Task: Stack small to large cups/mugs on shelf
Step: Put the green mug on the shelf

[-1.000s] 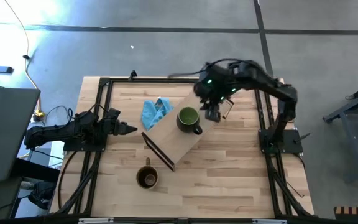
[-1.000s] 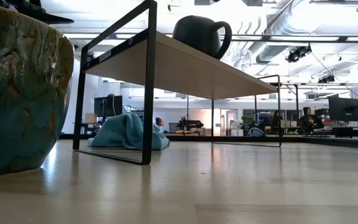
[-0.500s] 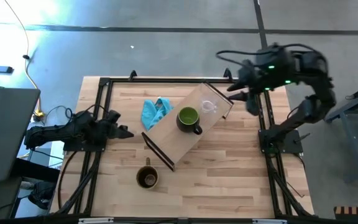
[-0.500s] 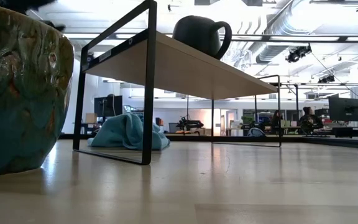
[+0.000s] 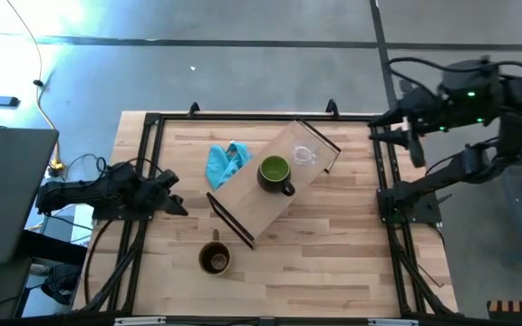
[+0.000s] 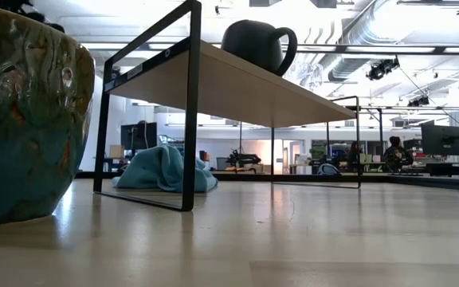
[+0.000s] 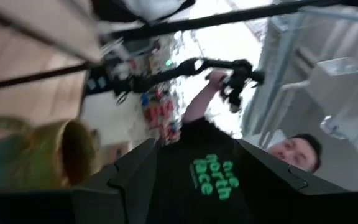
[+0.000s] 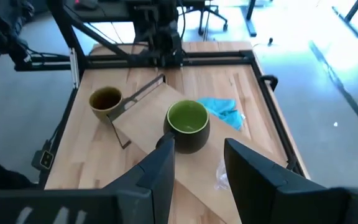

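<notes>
Glass cup point(image 5: 306, 156) and green mug point(image 5: 275, 173) on shelf point(image 5: 259, 210); brown mug point(image 5: 215, 259) on tabletop point(image 5: 333, 263), near front edge. Both grippers empty, fingers apart: left gripper point(image 5: 174, 190) at left edge, right gripper point(image 5: 404, 136) high above right rail. Next, you fetch brown mug, probably with left gripper.

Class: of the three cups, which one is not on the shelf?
The brown mug: it stands on the tabletop, while the green mug and clear glass cup stand on the shelf.
</notes>
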